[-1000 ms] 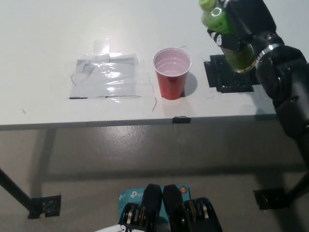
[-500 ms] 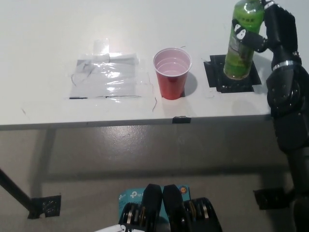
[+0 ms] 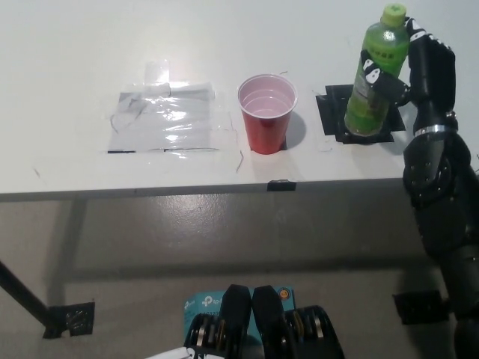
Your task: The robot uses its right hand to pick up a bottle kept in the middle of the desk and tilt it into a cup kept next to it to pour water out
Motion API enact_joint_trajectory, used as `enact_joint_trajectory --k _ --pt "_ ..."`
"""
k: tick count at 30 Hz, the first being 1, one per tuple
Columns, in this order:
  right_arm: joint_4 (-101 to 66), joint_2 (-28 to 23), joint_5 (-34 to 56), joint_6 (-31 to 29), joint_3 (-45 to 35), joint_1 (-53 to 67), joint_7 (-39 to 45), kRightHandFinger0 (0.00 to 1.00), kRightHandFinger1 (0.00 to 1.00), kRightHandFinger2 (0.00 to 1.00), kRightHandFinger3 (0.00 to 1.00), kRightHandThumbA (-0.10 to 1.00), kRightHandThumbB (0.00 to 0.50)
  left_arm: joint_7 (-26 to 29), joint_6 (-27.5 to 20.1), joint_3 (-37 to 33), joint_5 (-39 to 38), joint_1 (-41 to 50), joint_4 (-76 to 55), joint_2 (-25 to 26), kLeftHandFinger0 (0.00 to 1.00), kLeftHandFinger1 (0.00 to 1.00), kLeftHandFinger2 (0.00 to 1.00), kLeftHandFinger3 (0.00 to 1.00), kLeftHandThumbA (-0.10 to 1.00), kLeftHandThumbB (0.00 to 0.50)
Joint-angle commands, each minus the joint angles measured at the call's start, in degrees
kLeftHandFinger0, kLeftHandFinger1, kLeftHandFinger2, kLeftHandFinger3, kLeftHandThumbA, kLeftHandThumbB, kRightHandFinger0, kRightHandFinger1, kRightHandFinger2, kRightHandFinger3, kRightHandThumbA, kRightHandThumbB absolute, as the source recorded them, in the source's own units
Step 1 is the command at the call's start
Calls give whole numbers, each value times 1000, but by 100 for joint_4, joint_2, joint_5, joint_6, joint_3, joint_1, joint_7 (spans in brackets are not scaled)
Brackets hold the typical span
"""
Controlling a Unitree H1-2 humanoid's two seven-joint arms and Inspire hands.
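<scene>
In the head view, the black right hand (image 3: 418,66) is wrapped around a green bottle (image 3: 376,75), which is held upright just above a black square patch (image 3: 335,120) at the right of the white worktop (image 3: 75,45). A red cup (image 3: 266,114) stands just left of the patch, with clear plastic sheeting (image 3: 166,120) taped down further left.

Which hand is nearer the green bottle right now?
Right. The black right hand is wrapped around the green bottle, which is held just above the black tape square. The white left hand is not in view.
</scene>
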Motion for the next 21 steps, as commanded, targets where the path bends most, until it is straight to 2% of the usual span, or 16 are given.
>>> enact_joint_trajectory --k 1,10,14,15,18,19,21 --pt "-76 -96 -32 -1031 313 -308 -1534 0 0 0 219 -100 30 -43 83 130 6 -21 -290 201 1000 1000 1000 1000 363 500" --pt "74 -216 36 -953 617 -270 -1656 0 0 0 225 -100 57 -80 83 147 28 -73 -303 218 1000 1000 1000 1000 371 500" --pt "73 -238 70 -721 741 -229 -1598 0 0 0 274 -100 49 -82 83 141 19 -80 -293 223 1000 1000 1000 1000 372 500" --pt "24 -221 170 -550 721 -205 -1375 0 0 7 340 -100 49 -88 83 139 -16 -83 -267 233 1000 1000 1000 1000 388 500" --pt "67 -243 208 -519 766 -211 -1300 0 0 11 385 -100 52 -86 83 144 -29 -83 -268 232 1000 1000 1000 1000 376 500" --pt "-63 -219 312 -186 732 -160 -886 0 0 26 512 -100 30 -66 83 147 38 -76 -305 219 1000 1000 1000 1000 376 500" --pt "-179 -219 366 108 742 -119 -518 0 0 38 692 -100 1 -42 83 152 10 -63 -304 219 1000 1000 1000 1000 375 500"
